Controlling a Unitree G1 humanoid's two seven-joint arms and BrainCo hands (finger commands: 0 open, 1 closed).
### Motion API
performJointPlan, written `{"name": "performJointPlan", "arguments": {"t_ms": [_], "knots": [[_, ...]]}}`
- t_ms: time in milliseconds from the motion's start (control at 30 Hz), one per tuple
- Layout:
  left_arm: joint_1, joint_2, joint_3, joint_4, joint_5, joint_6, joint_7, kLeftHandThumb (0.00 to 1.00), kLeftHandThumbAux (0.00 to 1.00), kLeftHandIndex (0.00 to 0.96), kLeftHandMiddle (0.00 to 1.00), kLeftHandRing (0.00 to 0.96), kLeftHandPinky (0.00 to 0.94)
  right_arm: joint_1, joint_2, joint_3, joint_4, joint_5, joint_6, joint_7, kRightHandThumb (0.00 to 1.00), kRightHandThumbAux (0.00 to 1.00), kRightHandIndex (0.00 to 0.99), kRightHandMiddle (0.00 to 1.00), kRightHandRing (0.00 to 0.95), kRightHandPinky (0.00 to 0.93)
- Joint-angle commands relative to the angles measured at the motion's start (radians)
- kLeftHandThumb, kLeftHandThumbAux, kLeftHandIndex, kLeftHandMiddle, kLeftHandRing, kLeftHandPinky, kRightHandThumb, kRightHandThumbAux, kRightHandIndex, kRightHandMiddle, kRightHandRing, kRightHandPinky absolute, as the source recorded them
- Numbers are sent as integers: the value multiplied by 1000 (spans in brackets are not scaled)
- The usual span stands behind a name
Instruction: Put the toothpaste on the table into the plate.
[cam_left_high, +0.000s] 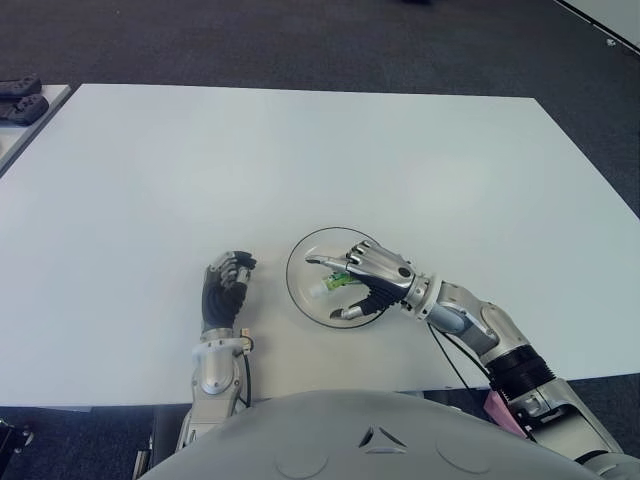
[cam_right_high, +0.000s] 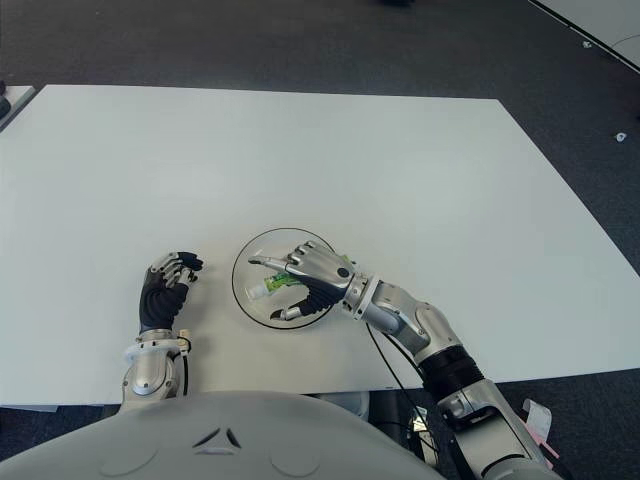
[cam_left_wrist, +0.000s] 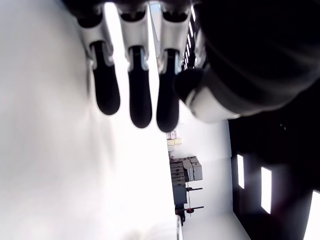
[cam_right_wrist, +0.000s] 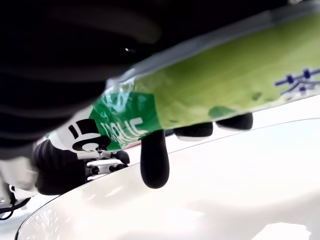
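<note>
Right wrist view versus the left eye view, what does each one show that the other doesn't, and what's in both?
Only the right wrist view shows the green tube's printed lettering up close and the plate's surface just beneath it. Only the left eye view shows the whole white table, the full round plate, and the left hand beside the plate on its left, fingers curled, holding nothing. Both show the right hand holding the toothpaste over the plate, not yet released.
</note>
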Motion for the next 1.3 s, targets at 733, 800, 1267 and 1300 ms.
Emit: {"name": "performJointPlan", "arguments": {"t_ms": [733, 800, 1267, 1300], "knots": [[-8, -9, -4, 19, 11, 33, 13, 709, 721, 425, 474, 451, 446, 17, -12, -44, -26, 45, -1, -31, 185, 187, 0, 0, 0, 0], [-8, -9, -3, 21, 8, 30, 12, 709, 721, 424, 475, 454, 446, 19, -6, -45, -16, 53, -7, -47, 180, 191, 0, 0, 0, 0], [-12, -7, -1, 26, 2, 29, 9, 709, 719, 427, 457, 440, 430, 24, 1, -42, -10, 74, 10, -45, 184, 173, 0, 0, 0, 0], [-12, -7, -2, 26, 2, 29, 9, 709, 719, 427, 455, 437, 430, 24, 1, -42, -11, 75, 11, -44, 185, 168, 0, 0, 0, 0]]}}
